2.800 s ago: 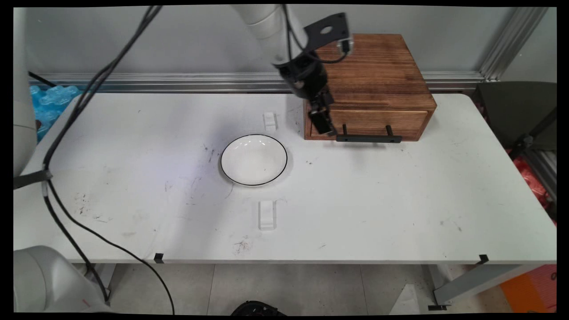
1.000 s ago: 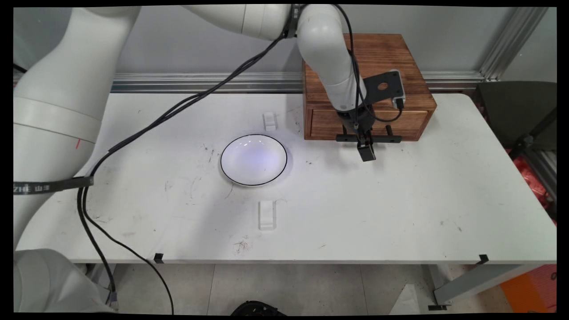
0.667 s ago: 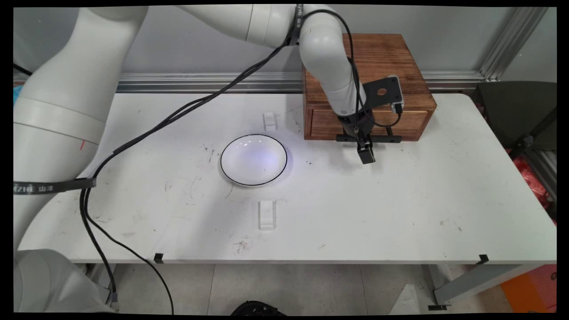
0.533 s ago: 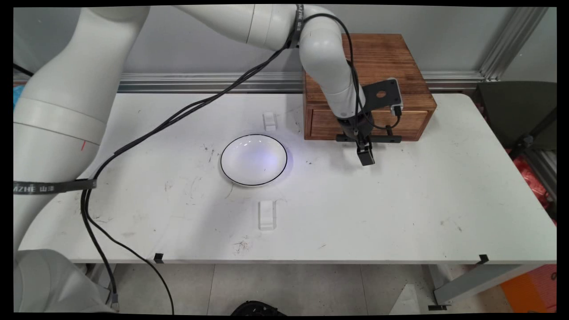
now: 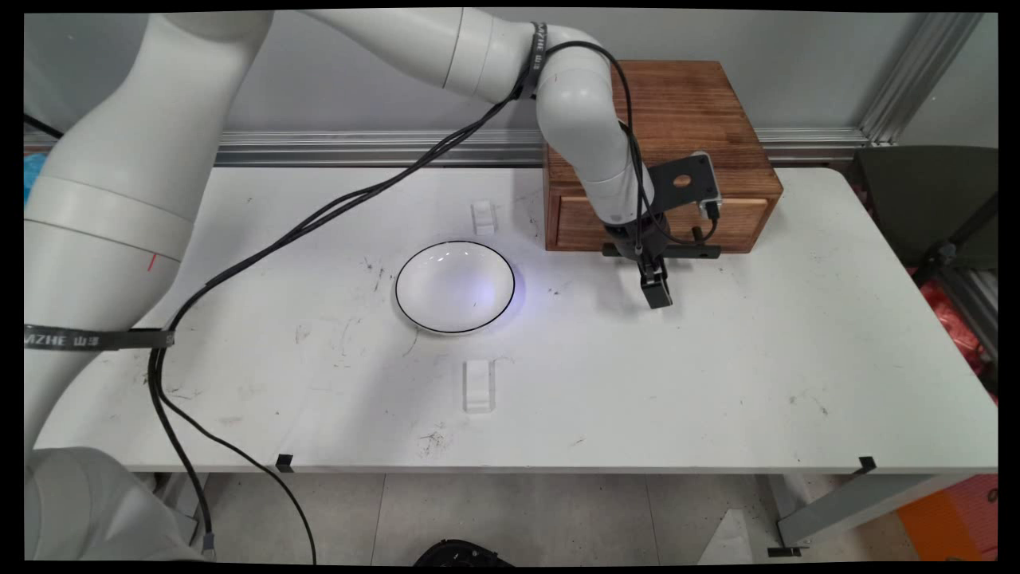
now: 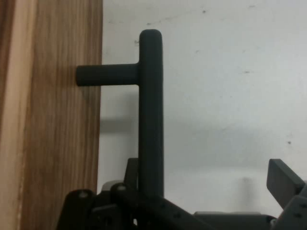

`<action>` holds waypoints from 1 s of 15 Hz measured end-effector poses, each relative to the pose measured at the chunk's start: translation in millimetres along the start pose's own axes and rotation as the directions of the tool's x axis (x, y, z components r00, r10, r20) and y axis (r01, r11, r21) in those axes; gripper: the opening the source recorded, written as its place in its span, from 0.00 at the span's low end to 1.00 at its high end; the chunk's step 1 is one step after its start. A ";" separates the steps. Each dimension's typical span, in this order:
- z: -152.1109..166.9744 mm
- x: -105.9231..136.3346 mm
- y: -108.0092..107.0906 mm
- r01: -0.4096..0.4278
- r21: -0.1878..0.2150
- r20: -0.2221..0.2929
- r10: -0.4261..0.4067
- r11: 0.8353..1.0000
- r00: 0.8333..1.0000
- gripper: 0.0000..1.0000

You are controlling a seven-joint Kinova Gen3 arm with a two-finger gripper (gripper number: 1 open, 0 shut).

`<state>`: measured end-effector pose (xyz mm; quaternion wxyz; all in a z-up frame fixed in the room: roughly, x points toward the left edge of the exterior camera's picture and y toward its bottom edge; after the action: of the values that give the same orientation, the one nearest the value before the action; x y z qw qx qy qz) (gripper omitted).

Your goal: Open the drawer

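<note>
Hanging right of centre in the main view, the gripper (image 5: 658, 293) points down at the white surface (image 5: 717, 375), directly in front of the wooden drawer box (image 5: 677, 119) that stands at the back. Its fingers are spread wide in the hand view — the right one (image 6: 285, 184) stands off over bare surface, well clear of the black bar handle (image 6: 151, 110), which runs down into the linkage near the other finger. Nothing is held; whether that finger touches the bar I cannot tell. The handle stands off the drawer front (image 6: 62, 143) on a short post. A white bowl with a thin black rim (image 5: 455, 286) sits to the left, near the frame's centre, well apart from the gripper — and two small clear blocks lie above (image 5: 484, 217) and below (image 5: 479, 385) it.
</note>
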<state>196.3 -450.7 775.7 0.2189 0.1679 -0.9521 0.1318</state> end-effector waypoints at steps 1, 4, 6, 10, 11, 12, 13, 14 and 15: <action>0.1 0.2 1.7 0.002 -0.003 -0.001 -0.002 1.000 1.000 1.00; -0.6 0.5 6.2 0.006 -0.011 -0.006 -0.006 1.000 1.000 1.00; -1.6 0.7 9.6 0.011 -0.015 -0.008 -0.011 1.000 1.000 1.00; -5.6 2.4 16.2 0.021 -0.021 -0.014 -0.021 1.000 1.000 1.00; -7.1 2.9 18.3 0.024 -0.023 -0.015 -0.024 0.999 1.000 1.00; -8.7 3.1 20.4 0.027 -0.025 -0.016 -0.027 0.999 1.000 1.00; -10.3 3.4 22.7 0.029 -0.027 -0.016 -0.029 0.999 0.999 1.00; -11.8 3.7 24.8 0.030 -0.029 -0.017 -0.031 0.999 0.999 1.00; -13.5 4.0 27.0 0.032 -0.031 -0.017 -0.033 0.999 0.999 1.00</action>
<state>187.8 -422.8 784.5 0.2322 0.1787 -0.9492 0.1149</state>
